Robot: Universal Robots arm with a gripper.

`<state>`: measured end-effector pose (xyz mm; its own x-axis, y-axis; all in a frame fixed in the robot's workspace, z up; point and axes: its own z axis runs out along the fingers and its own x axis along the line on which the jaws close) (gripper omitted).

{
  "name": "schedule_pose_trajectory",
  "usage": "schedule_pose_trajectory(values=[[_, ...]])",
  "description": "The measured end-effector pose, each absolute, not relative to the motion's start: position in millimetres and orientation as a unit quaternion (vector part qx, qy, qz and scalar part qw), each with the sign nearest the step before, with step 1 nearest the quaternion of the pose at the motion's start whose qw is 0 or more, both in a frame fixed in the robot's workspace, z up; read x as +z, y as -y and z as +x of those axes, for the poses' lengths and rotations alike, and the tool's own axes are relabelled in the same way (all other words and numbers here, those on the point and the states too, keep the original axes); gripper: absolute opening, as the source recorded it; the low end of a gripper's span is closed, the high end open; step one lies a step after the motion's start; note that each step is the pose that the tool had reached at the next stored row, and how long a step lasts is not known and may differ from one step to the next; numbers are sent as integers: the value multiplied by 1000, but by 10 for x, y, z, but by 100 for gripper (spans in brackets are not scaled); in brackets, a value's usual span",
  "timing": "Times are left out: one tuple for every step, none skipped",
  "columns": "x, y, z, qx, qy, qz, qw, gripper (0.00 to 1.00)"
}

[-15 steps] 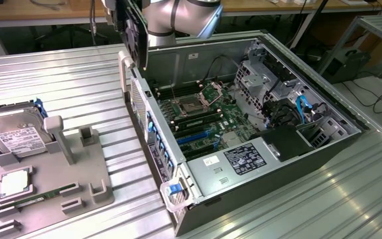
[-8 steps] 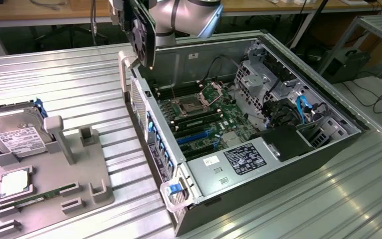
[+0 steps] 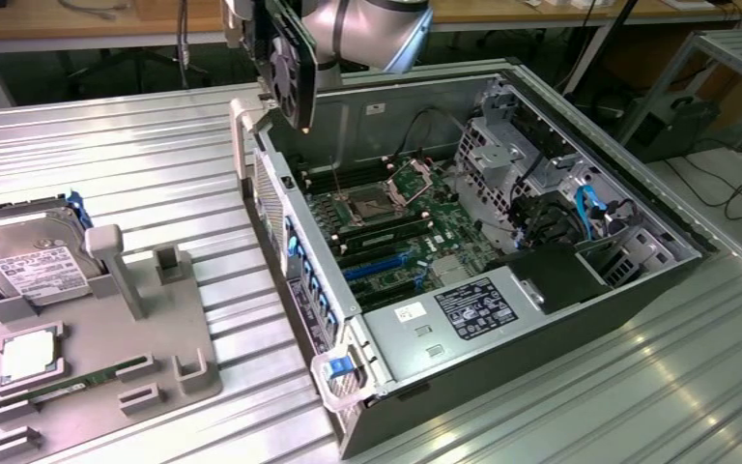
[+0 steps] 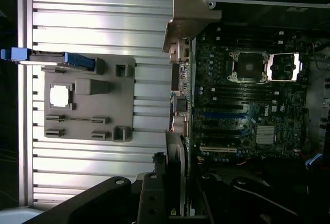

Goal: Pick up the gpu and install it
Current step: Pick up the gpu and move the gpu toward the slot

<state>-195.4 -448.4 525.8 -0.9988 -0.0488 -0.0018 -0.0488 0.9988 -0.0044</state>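
The arm's silver-grey, rounded metal wrist joint (image 3: 368, 29) is seen at the top of the exterior view. The black two-fingered gripper (image 3: 283, 43) is mounted beside it, toward that view's left, and pointed downward. The jaws are pressed against the two faces of the gpu (image 3: 297, 82), a thin dark circuit card with a round black fan, which hangs upright below them. In the wrist view, the dark fingers (image 4: 152, 195) are seen flanking the card's edge.
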Motion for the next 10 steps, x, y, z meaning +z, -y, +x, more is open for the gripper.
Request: schedule_pose_trajectory(values=[[5258, 4484, -1942, -2, -1000, -25, 1, 27], [5257, 4484, -1931, -2, -1000, -25, 1, 27], [5257, 4484, -1920, -2, -1000, -25, 1, 27], [5256, 4484, -1910, -2, -1000, -25, 1, 27], [5257, 4484, -1903, -2, -1000, -25, 1, 27], [5256, 4484, -1896, -2, -1000, -26, 1, 27], [5256, 4484, -1889, -2, -1000, -26, 1, 27], [5256, 4484, -1882, -2, -1000, -26, 1, 27], [5256, 4484, -1872, -2, -1000, -26, 1, 27], [5255, 4484, -1864, -2, -1000, -26, 1, 27]])
